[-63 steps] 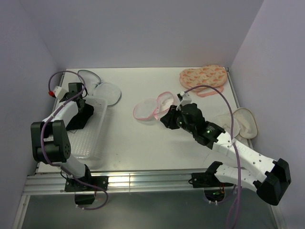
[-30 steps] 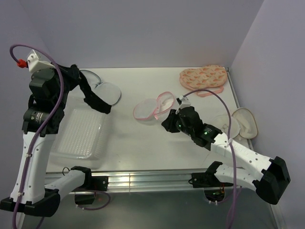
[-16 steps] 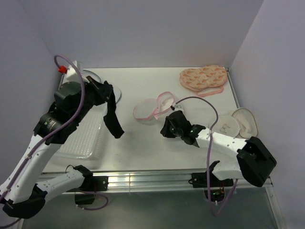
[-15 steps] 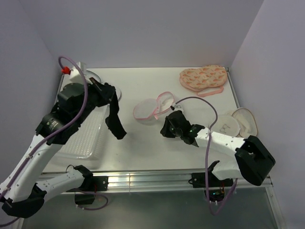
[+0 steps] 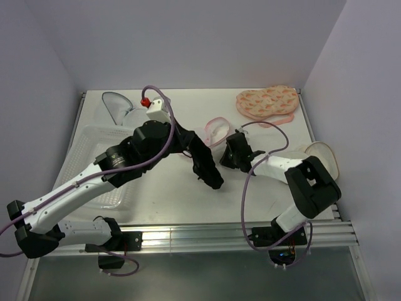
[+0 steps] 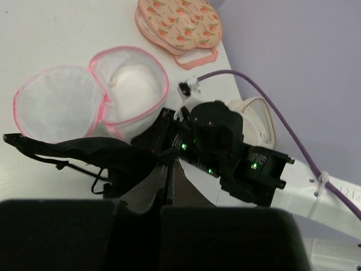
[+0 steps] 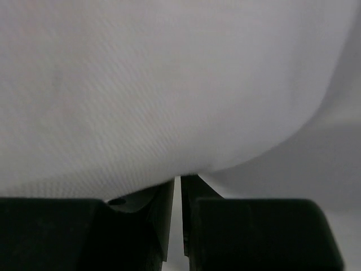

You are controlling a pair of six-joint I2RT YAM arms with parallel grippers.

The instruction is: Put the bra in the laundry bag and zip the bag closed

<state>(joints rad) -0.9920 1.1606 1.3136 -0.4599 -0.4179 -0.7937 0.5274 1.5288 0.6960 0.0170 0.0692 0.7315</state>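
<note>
Overhead: white table (image 5: 182, 204), lilac walls (image 5: 188, 44); left pincer (image 6: 169, 172) clenched on bra (image 6: 101, 149), right pincer (image 7: 180, 183) seemingly nipping laundry bag (image 6: 56, 104).

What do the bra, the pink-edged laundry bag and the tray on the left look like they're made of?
The bra looks like soft matte black fabric: it droops in limp folds with thin straps trailing. The laundry bag looks like thin white mesh with pink, probably fabric, trim: a fine weave shows close up in the right wrist view. The tray looks like clear plastic, probably thin, with a dimpled floor.
</note>
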